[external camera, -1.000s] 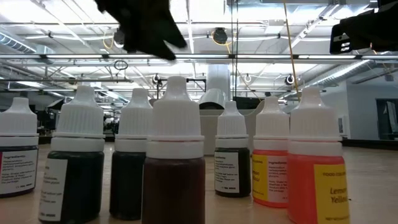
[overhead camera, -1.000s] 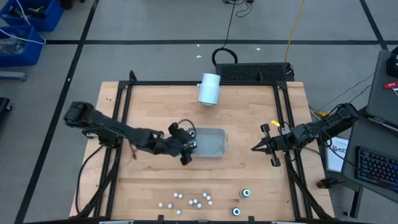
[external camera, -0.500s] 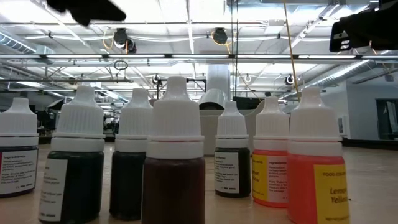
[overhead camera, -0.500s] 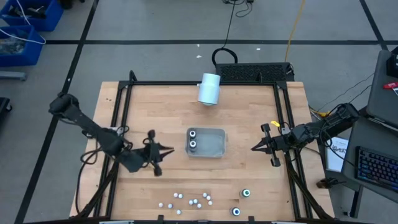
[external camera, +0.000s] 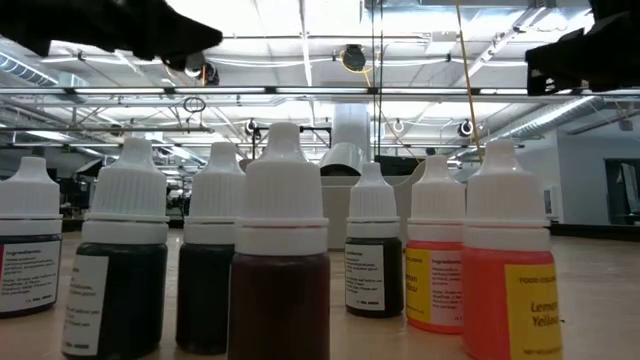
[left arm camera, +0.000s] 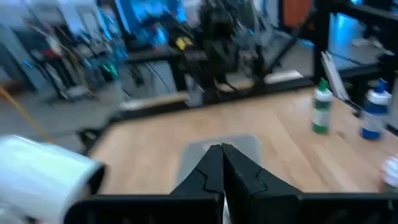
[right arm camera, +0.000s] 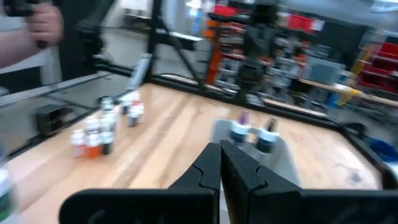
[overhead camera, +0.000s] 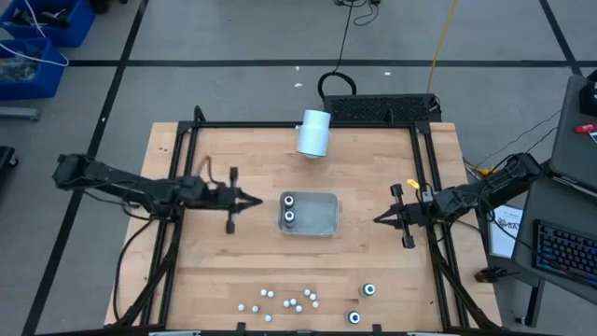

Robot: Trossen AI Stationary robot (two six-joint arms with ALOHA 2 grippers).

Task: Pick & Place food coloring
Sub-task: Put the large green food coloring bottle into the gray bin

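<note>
Left gripper (overhead camera: 254, 199) hangs over bare wood with its fingers pressed together, empty, tips aimed at the grey tray (overhead camera: 322, 229), which sits just beyond them with a strip of open tabletop between. Right gripper (overhead camera: 378, 220) mirrors it from the other side, fingers closed tight on nothing and pointing at the tray's opposite wall, with a wider stretch of clear board in between.

Inside the tray, two dark bottles with pale ring tops (overhead camera: 289, 208) stand upright against the wall nearest the left fingertips (one just behind the other, close enough that touching or not is hard to call). The rest of the food coloring lies well off to the side of both pairs of fingers, down by the table's near edge: a loose scatter of small white-capped bottles (overhead camera: 287, 300) and two more dark round ones (overhead camera: 362, 303), nearer the right gripper's side.

A large white cylinder (overhead camera: 314, 133) lies on its side at the far edge, well apart from both grippers. Black frame rails (overhead camera: 422, 177) run along the table's borders, and the right arm reaches in across the rail on its side.
</note>
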